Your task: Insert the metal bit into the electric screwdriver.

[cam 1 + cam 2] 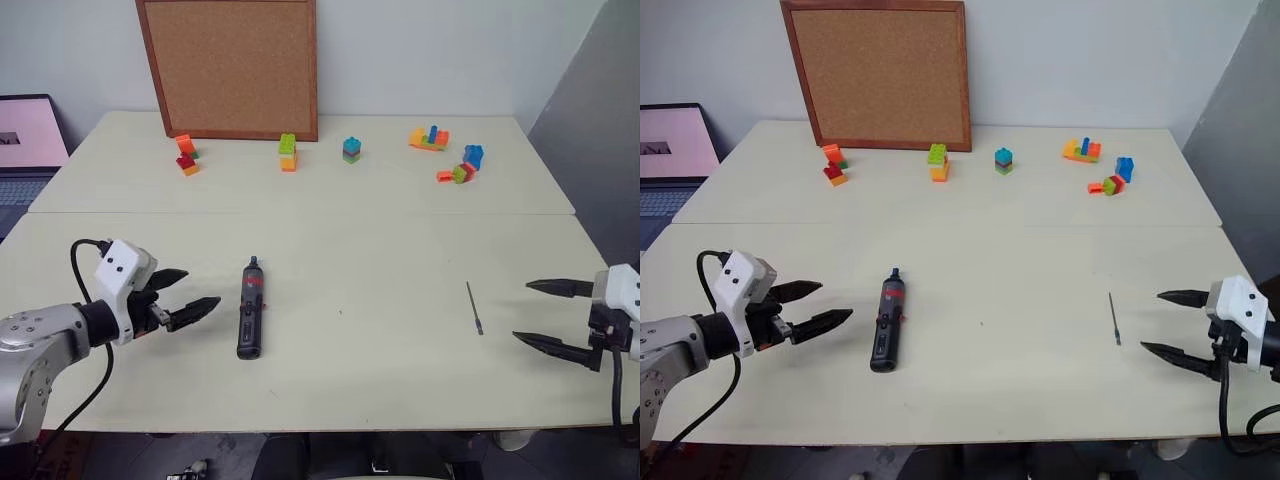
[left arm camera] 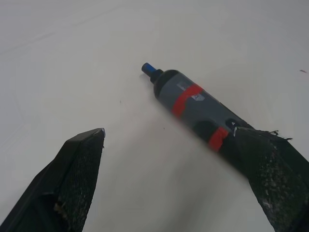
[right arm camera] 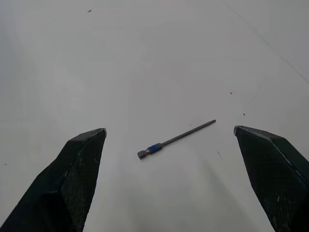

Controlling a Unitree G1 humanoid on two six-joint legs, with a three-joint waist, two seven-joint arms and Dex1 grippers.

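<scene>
The left gripper (image 1: 187, 297) is held wide open, empty, just left of the electric screwdriver (image 1: 250, 308), which is laid lengthwise, tip pointed away. The bare table (image 1: 380, 350) is crossed to the metal bit (image 1: 474, 306), laid likewise, nearest the open, empty right gripper (image 1: 540, 315). Toy blocks (image 1: 288, 152) are left well behind.

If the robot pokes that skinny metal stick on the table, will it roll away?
Probably, a little. The metal bit is thin, looks round and lies flat on the smooth table, so a sideways nudge would likely roll it. It looks stiff and light, and being so slim it may slip between the open right claw.
</scene>
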